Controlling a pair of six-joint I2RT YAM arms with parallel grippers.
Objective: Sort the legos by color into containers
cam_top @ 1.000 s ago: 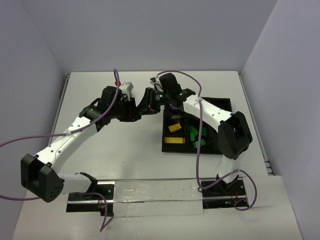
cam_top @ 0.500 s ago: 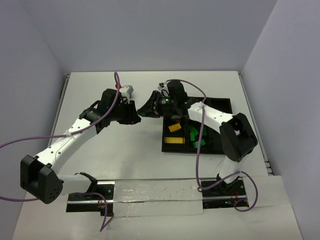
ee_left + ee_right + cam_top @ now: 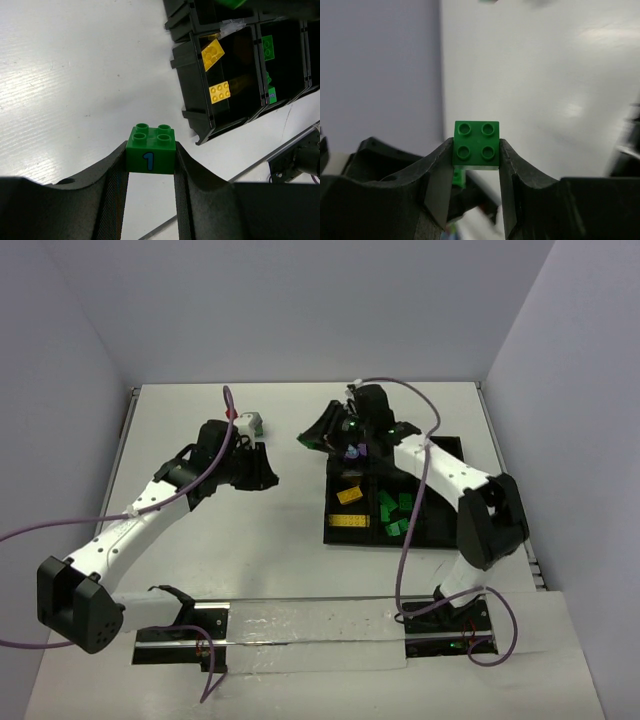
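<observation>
Our left gripper [image 3: 150, 159] is pinched narrow on a green brick marked 1 [image 3: 150, 148], holding only its lower sides, so the studs stand clear past the fingertips; our right gripper [image 3: 476, 155] clamps a plain green brick [image 3: 476, 141] in the same shallow way.

The black tray [image 3: 194, 100] lies ahead of the left gripper and off to its side, well apart from it across bare table [image 3: 70, 75]; the right gripper hangs near the tray's far corner.

We judge the thin grips the first risk; a quick swing or a knock could twist a brick loose over the table.

The compartment nearest the left gripper holds yellow bricks [image 3: 220, 91], with the green bricks [image 3: 267, 47] one compartment beyond; letting go early would put green among yellow.

Both grippers carry green, so both arms likely aim for the same green compartment [image 3: 395, 510]; arriving together, they could collide.

The dividing walls are low; a brick dropped from too high could bounce into a neighbouring compartment.
</observation>
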